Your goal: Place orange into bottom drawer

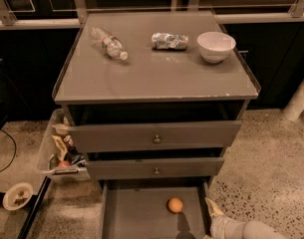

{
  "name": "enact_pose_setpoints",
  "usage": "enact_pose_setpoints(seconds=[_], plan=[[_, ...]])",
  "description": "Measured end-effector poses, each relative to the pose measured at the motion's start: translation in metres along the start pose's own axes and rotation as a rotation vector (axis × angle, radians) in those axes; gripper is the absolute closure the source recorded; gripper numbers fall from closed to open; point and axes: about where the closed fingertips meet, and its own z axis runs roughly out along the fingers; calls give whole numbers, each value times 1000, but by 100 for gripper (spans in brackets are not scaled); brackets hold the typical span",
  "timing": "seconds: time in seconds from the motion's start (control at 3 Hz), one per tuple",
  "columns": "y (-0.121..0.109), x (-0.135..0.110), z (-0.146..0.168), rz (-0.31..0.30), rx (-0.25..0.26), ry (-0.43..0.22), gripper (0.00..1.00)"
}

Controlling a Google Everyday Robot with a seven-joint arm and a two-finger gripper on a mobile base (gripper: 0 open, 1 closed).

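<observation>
The small round bright-orange fruit (175, 205) sits on the floor of the open grey bottom drawer (136, 218), apart from my pale gripper (215, 214) at the drawer's near right wall. Whether the gripper is spread or closed I cannot tell. If the arm knocks that wall, the fruit could roll.

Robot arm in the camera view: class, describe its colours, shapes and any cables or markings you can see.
The arm is a smooth, rounded, pale grey tube at the lower right corner. It leads into a lighter wrist section and a cream-coloured gripper, beside the right wall of the bottom drawer. No cables or markings show on the visible part.
</observation>
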Motion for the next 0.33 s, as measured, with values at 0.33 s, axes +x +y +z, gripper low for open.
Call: enact_pose_setpoints(seconds=[0.33], plan=[[3,-2,-1,-11,42,14,0]])
